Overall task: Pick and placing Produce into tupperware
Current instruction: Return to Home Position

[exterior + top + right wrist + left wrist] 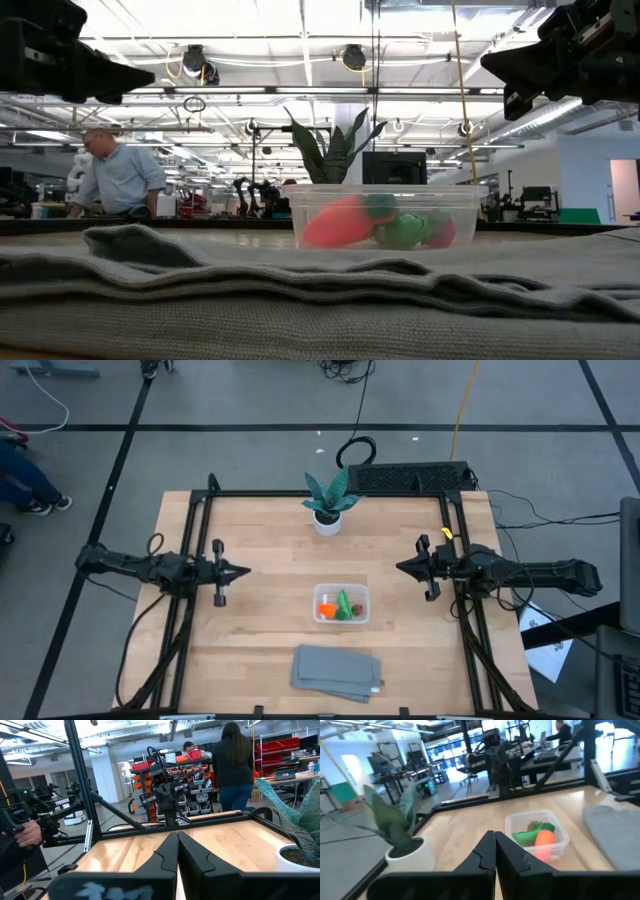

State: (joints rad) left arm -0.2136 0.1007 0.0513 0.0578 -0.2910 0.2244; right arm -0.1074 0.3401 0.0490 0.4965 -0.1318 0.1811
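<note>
Take the tupperware (343, 587), near the middle of the desk (260, 630), as your reference. Inside it you see the orange carrot (326, 609) on the side toward the left arm and the green pod (344, 604) just beside it. In the low view you also see the red berry-like piece (441, 233) at the end away from the carrot, touching the pod. All three items lie within the container walls. The left gripper (244, 571) hovers above the desk, well apart from the tupperware on its left side and pointing toward it. Its jaws are pressed together and hold nothing. The right gripper (400, 568) hovers opposite, on the tupperware's right side, nearer than the left one but clear of it. Its jaws are likewise together and empty. The potted plant (328, 510) stands beyond the tupperware, toward the far desk edge. The grey folded cloth (337, 671) lies flat on the near side of the tupperware, close to the front desk edge.
</note>
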